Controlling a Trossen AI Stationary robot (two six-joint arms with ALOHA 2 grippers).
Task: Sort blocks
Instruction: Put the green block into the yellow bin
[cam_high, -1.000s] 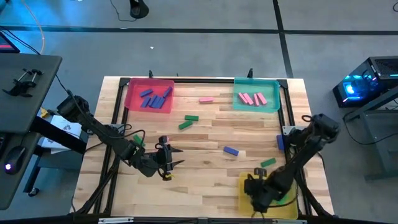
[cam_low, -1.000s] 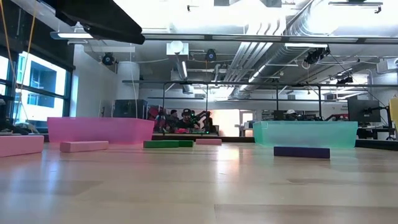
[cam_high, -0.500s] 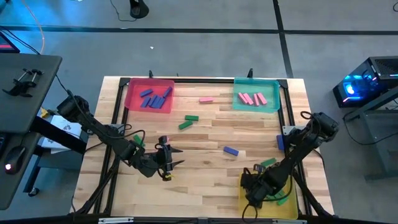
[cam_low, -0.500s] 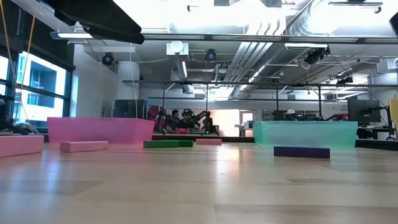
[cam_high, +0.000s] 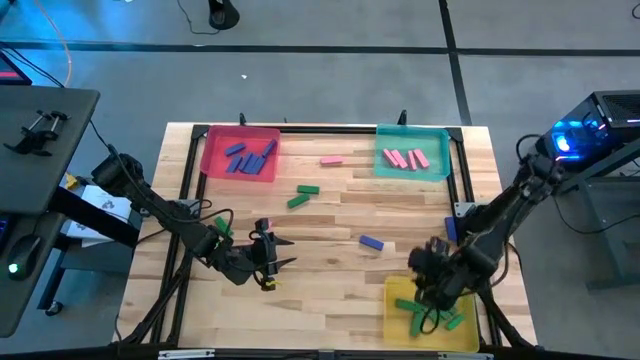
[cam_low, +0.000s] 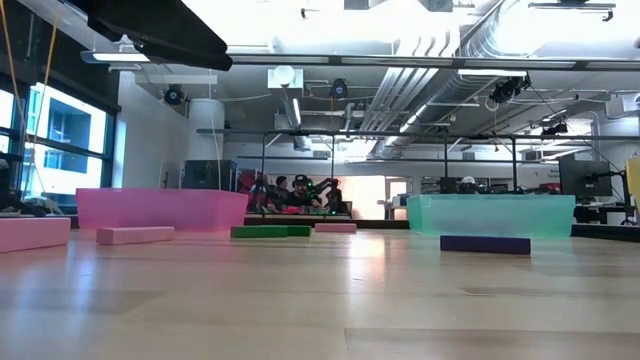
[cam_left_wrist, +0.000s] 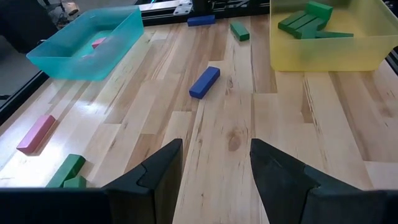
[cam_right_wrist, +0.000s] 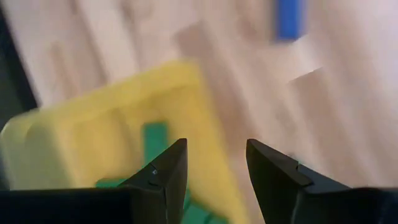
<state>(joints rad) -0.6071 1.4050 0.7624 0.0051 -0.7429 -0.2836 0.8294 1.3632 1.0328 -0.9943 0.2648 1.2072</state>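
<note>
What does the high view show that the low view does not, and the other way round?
Only the high view shows both arms, the right gripper and the yellow tray with green blocks. Only the low view shows the room behind the table, with people far off. Both show the pink tray, the teal tray and a loose blue block.

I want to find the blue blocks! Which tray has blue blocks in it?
The pink tray at the table's far left corner holds the blue blocks. The teal tray holds pink ones, and the yellow tray holds green ones.
</note>
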